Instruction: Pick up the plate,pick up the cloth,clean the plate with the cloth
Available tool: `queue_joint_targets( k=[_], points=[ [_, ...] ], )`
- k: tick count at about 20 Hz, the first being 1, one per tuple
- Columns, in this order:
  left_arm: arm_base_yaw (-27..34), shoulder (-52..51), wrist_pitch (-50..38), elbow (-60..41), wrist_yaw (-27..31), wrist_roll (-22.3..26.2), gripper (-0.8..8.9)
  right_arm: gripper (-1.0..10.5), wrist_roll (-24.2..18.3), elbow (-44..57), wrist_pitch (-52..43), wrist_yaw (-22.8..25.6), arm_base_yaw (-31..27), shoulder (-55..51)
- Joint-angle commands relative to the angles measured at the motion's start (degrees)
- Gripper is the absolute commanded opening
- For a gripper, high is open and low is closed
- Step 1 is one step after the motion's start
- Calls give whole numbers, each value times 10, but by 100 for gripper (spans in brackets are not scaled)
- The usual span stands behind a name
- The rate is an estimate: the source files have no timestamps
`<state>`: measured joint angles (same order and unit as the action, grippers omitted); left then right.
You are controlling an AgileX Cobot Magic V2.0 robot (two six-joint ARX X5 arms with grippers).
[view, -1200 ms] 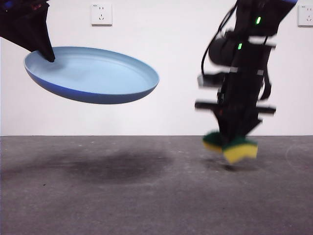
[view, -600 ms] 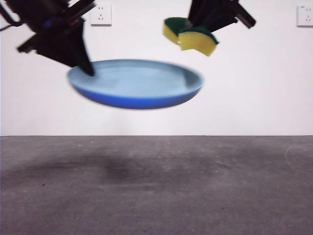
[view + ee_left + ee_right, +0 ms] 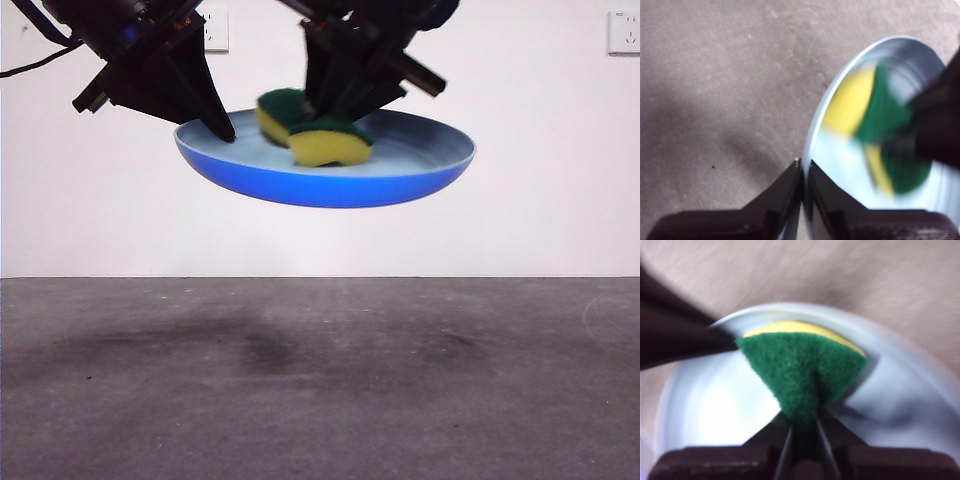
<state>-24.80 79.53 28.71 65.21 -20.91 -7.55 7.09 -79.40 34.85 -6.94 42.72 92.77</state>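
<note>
The light-blue plate hangs high above the table, held by its rim at the left by my left gripper, whose jaws are shut on the rim. The cloth, a yellow sponge with a green top, is squeezed in my right gripper and sits down inside the plate, against its inner face. In the right wrist view the folded green side of the sponge rests over the plate. In the left wrist view the sponge is blurred over the plate.
The grey table lies far below both arms. A white wall with sockets stands behind.
The plate moved right and levelled. The right gripper lifted the sponge from near the table, carried it left over the plate, then lowered it into the plate.
</note>
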Motion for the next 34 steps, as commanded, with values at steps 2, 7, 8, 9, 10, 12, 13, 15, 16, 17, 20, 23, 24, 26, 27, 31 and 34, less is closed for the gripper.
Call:
queue_joint_targets(
  k=[2,7,8,9,10,12,13,15,16,17,20,23,24,26,27,31,34],
  points=[
    [-3,0,-21,-1,31,-30,-9,-16,3,3,41,-19,33,11],
    [4,0,-21,-1,43,-30,-9,-16,-32,3,176,78,42,11],
    [5,0,-20,-1,41,-29,-9,-16,-35,3,195,146,42,11],
    [5,0,-18,-1,39,-29,-9,-16,-35,3,202,210,41,10],
    [5,0,-15,-1,38,-29,-9,-16,-35,3,202,268,35,9],
    [5,0,-8,-1,37,-28,-9,-16,-35,3,179,332,22,9],
    [5,0,-6,-1,32,-27,-9,-16,-35,3,157,339,15,9],
    [5,0,-3,-1,8,-21,-9,-16,-33,3,108,335,7,9],
    [5,0,-3,-1,-7,-14,-9,-16,-30,3,79,322,3,9],
    [5,0,-3,-1,-20,-12,-9,-16,-27,3,58,308,2,9],
    [5,0,-4,-1,-42,-12,-9,-16,-24,3,-40,182,-3,9],
    [5,-1,-8,-1,-64,-13,-9,-16,-24,3,-89,8,-1,10],
    [6,-1,-9,-1,-66,-13,-9,-16,-24,3,-84,-22,2,10],
    [17,-1,-12,-1,-66,-15,-9,-16,-24,3,-40,-22,10,10],
    [22,-1,-15,-1,-66,-15,-9,-16,-25,3,-10,-22,10,10],
    [45,-1,-24,-1,-67,-19,-9,-16,-48,3,129,-14,9,10],
    [54,-1,-25,-1,-81,-19,-9,-16,-52,3,203,83,8,10]
  ],
)
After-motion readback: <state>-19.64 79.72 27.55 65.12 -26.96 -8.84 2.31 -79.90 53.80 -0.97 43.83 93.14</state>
